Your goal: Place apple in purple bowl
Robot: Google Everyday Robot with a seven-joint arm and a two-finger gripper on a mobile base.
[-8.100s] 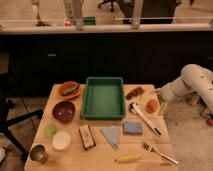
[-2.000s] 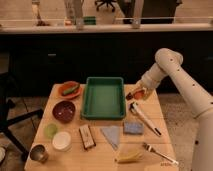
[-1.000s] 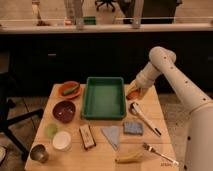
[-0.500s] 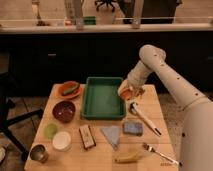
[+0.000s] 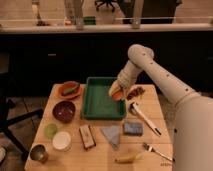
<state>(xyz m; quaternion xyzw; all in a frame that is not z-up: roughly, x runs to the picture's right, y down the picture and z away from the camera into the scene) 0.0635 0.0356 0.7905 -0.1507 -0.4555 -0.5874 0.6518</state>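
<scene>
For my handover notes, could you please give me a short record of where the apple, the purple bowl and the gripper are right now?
gripper: shut on the apple, over the right side of the green tray
apple: held off the table, not in any dish
purple bowl: on the table, left of the green tray, nothing visible in it
orange plate: behind the purple bowl
banana: near the table's front edge
task state: apple not yet in the purple bowl
</scene>
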